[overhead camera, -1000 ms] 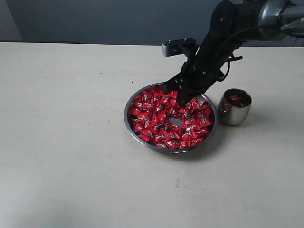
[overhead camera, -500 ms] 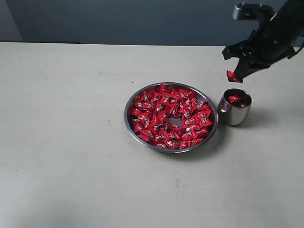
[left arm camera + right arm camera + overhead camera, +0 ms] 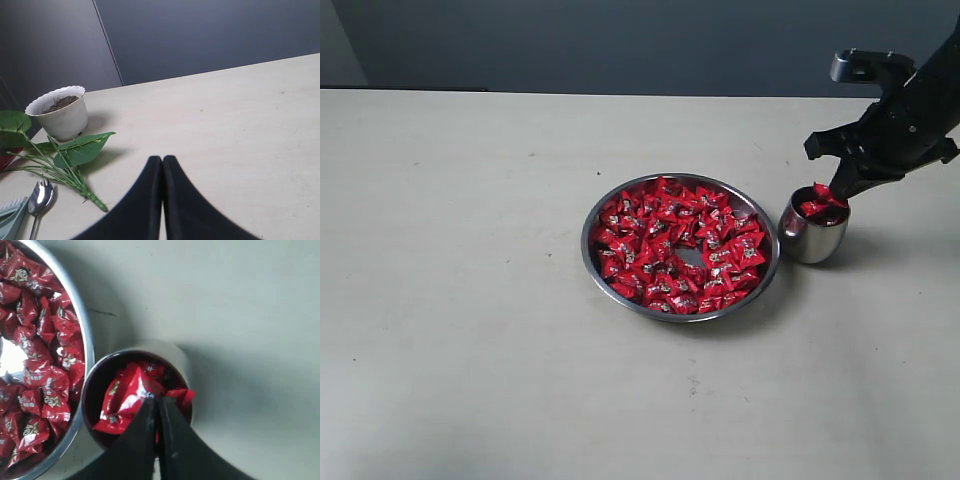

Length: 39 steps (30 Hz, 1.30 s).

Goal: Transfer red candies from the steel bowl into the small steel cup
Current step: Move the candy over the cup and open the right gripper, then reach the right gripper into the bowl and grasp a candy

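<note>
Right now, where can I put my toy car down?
Free: the bare table left of the steel bowl, and the strip in front of it. Crowded: the right side, where the small steel cup stands close beside the bowl and the right claw holds a red candy over it.

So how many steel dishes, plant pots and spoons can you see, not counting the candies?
Steel bowl: 1
Small steel cup: 1
White plant pot: 1
Spoon: 1
Total: 4
</note>
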### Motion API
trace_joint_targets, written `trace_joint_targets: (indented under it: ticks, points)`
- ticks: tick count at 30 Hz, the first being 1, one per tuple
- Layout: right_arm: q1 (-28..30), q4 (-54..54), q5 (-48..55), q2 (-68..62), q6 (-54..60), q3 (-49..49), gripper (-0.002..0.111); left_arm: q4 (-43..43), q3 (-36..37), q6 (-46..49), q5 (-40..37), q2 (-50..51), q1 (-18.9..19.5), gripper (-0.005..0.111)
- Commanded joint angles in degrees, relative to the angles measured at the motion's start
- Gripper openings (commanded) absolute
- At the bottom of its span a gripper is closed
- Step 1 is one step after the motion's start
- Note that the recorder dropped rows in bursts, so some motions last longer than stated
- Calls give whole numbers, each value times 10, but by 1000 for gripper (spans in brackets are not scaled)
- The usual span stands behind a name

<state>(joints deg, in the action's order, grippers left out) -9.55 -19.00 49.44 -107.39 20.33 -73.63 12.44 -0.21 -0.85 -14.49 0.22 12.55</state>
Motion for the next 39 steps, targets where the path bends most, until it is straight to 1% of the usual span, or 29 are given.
trace_joint_targets:
  ticks: [1,2,3,4,9,13,19,24,28,32,37,39]
  points:
    - [4,-6,-9,-8,0,2,25,3,2,-2,6,-2,-2,0]
    - [4,-6,-11,-7,0,2,32,3,2,-2,6,-2,-2,0]
    - [4,-7,-14,-4,0,2,37,3,2,-2,6,-2,-2,0]
    - [4,-7,-17,-1,0,2,38,3,2,-2,6,-2,-2,0]
    - [3,-16,-21,33,0,2,35,3,2,-2,6,-2,-2,0]
    - [-7,-60,-13,55,19,2,35,3,2,-2,6,-2,-2,0]
    - [-67,-84,-8,56,53,2,35,3,2,-2,6,-2,-2,0]
    - [-133,-84,-21,37,73,2,44,3,2,-2,6,-2,-2,0]
    - [-175,-76,-34,6,73,2,45,3,2,-2,6,-2,-2,0]
    - [-204,-37,-45,-25,70,-1,45,3,2,-2,6,-2,-2,0]
    - [-225,38,-46,-58,14,-35,45,3,2,-2,6,-2,-2,0]
    - [-229,51,-45,-71,1,-54,45,3,2,-2,6,-2,-2,0]
